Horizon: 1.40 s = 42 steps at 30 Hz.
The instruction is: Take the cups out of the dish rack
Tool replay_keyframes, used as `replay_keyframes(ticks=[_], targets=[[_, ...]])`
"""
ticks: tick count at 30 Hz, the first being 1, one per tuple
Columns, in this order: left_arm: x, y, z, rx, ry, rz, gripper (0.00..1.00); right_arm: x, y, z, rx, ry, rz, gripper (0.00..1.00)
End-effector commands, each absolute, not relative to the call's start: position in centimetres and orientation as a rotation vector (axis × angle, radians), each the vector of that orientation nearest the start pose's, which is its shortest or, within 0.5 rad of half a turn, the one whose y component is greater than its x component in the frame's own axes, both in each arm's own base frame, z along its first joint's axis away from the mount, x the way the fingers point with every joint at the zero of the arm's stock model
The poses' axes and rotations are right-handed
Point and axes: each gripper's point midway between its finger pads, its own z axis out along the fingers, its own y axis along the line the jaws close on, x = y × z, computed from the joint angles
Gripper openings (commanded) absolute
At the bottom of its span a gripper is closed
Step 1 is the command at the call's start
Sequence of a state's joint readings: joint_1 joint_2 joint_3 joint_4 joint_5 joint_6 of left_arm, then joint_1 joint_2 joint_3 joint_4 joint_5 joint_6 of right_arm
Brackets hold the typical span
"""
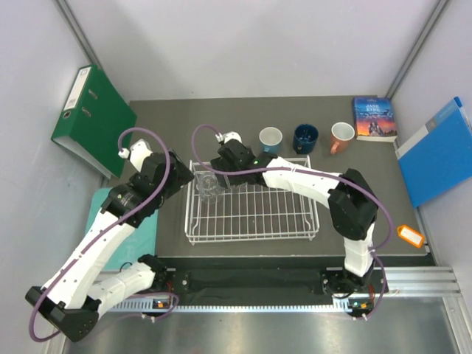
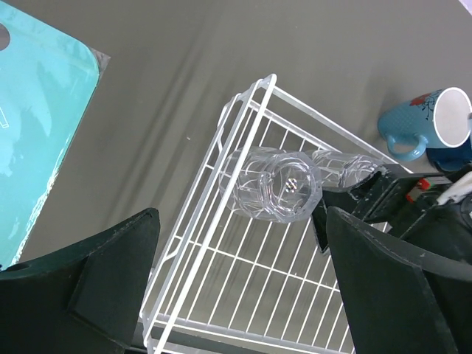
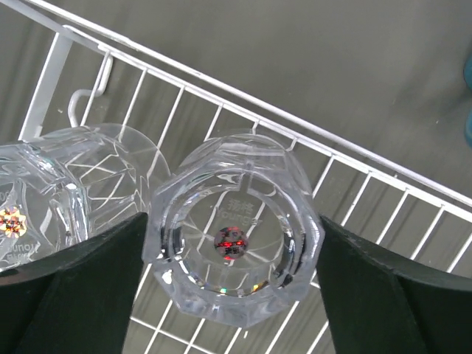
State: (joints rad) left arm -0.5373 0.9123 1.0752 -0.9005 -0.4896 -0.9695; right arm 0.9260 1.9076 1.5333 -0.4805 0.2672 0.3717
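White wire-grid dish rack, flat and rectangular with low raised sides, at the middle of the near edge of a dark grey table. In the rack's far left corner, two clear glass tumblers side by side, thick-walled and faceted, seen end-on from above. Right gripper directly over one tumbler, black fingers spread wide on either side, pads right at the glass walls; firm hold or mere closeness impossible to judge. Second tumbler just beside the first, toward the rack's left rim. Left gripper above the rack's left rim, jaws fully apart, holding nothing. On the table just beyond the rack's far rim, a row of three upright mugs, mouths up: light blue mug at left, white inside; dark blue mug in the middle; salmon-pink mug at right, white inside.
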Motion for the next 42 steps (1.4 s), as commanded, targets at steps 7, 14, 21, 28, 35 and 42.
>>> replay_keyframes(ticks=[7, 14, 21, 28, 35, 42], targets=[[24.9, -8.8, 24.3, -0.698, 2.086, -0.286, 0.99, 32.6, 37.4, 14.7, -0.479, 2.295, 0.34, 0.28], [25.8, -9.9, 24.4, -0.663, 2.088, -0.323, 0.99, 32.6, 36.6, 20.3, -0.449, 2.197, 0.358, 0.0], [27.0, -11.2, 25.0, -0.627, 2.083, -0.368, 0.99, 30.6, 35.7, 28.0, -0.427, 2.087, 0.503, 0.0], [27.6, -14.8, 28.8, -0.527, 1.934, -0.693, 0.99, 28.9, 31.7, 35.4, -0.214, 1.885, 1.136, 0.0], [27.0, -21.2, 33.5, -0.375, 1.789, -1.246, 0.99, 27.5, 28.5, 37.3, -0.149, 1.638, 1.486, 0.0], [24.9, -25.9, 39.4, -0.127, 1.564, -1.717, 0.98, 25.7, 28.1, 39.5, -0.1, 1.42, 1.822, 0.0]])
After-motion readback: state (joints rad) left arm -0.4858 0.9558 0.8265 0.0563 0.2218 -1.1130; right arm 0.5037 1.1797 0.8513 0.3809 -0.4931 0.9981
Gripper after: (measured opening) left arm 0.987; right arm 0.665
